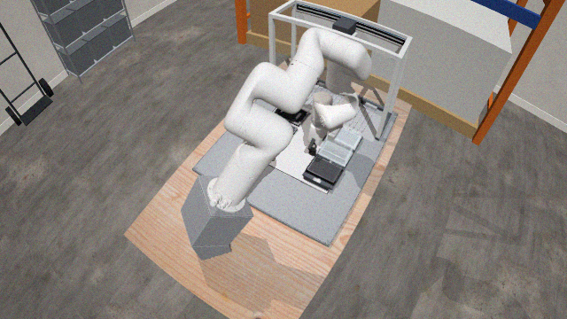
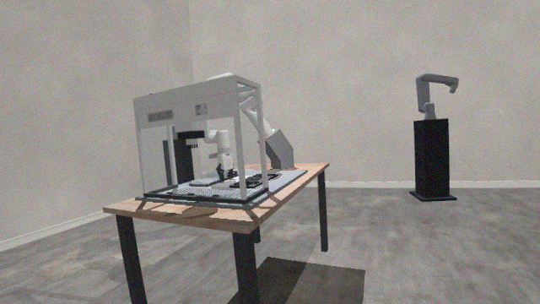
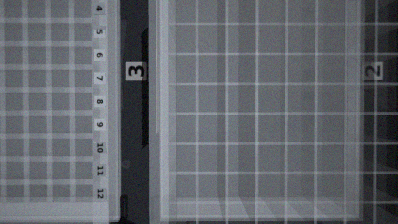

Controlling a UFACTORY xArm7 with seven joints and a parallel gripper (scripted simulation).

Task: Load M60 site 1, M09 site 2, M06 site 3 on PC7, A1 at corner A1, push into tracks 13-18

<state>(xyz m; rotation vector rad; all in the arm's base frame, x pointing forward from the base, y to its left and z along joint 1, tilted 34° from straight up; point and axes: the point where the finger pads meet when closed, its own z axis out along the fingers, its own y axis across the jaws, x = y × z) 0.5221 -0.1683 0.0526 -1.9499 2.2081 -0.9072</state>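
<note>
1. So, starting nearest the arm's base: the gripper (image 1: 313, 150) is hanging right beside the carrier PC7 (image 3: 134, 125), on its left long side about level with the middle site. The jaws are closed together and gripping nothing.
2. On the carrier's handle end, the dark M60 (image 1: 324, 169) is sitting on site 1. I'm guessing it's there because that's the site the task assigns it.
3. One spot further along the carrier, M09 (image 3: 260, 115) is lying on site 2, and beyond it M06 (image 3: 50, 115) is filling site 3.
4. The wrist view is giving what the top view isn't: the site labels "2" (image 3: 373, 71) and "3" (image 3: 135, 70), plus the column numbers on M06. A1 corners aren't showing, so I can't tell the orientation.
5. Past the carrier's far end, the loading rails (image 1: 367, 119) are waiting under the instrument frame (image 1: 400, 71). PC7 is lying out on the apron, so I reckon the push-in is what's left.
</note>
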